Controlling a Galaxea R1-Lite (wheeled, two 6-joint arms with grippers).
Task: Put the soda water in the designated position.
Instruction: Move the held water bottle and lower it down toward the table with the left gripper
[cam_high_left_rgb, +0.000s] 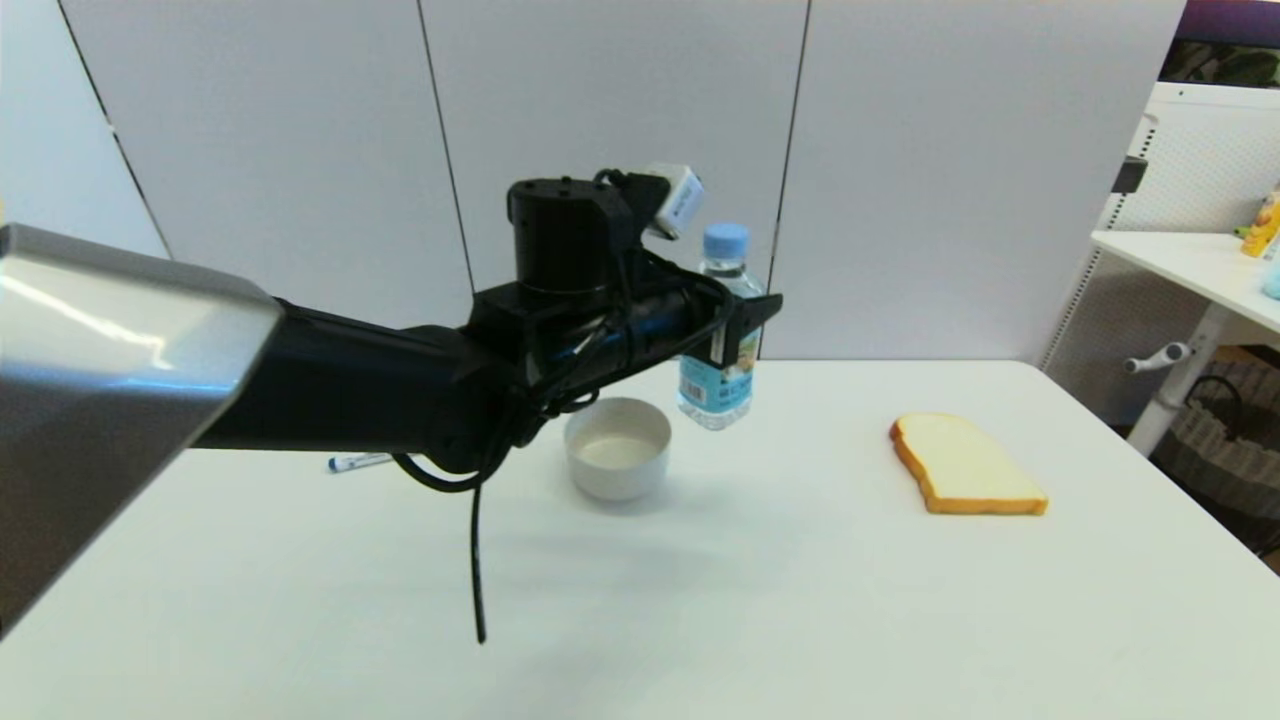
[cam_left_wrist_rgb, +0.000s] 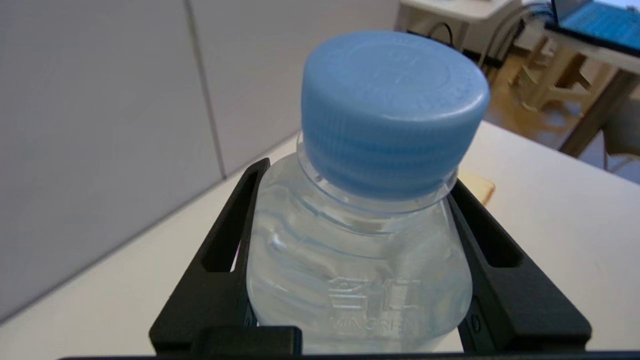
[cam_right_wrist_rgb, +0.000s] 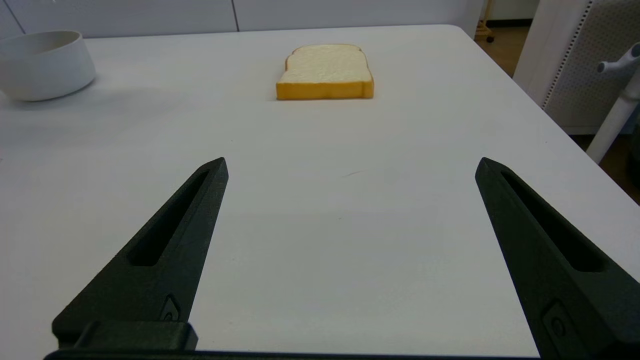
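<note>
Clear-plastic soda water (cam_high_left_rgb: 716, 340) is clamped in your left claw (cam_high_left_rgb: 745, 325) above the tabletop (cam_high_left_rgb: 700, 600) beside the bowl (cam_high_left_rgb: 617, 447), right claw (cam_right_wrist_rgb: 350, 200) idle, spread; lower slowly or it tips.

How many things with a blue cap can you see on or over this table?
2. The soda water bottle is held by the left gripper behind and to the right of the white bowl. The marker pen lies left of the bowl, mostly hidden by the arm; more could be hidden.
</note>
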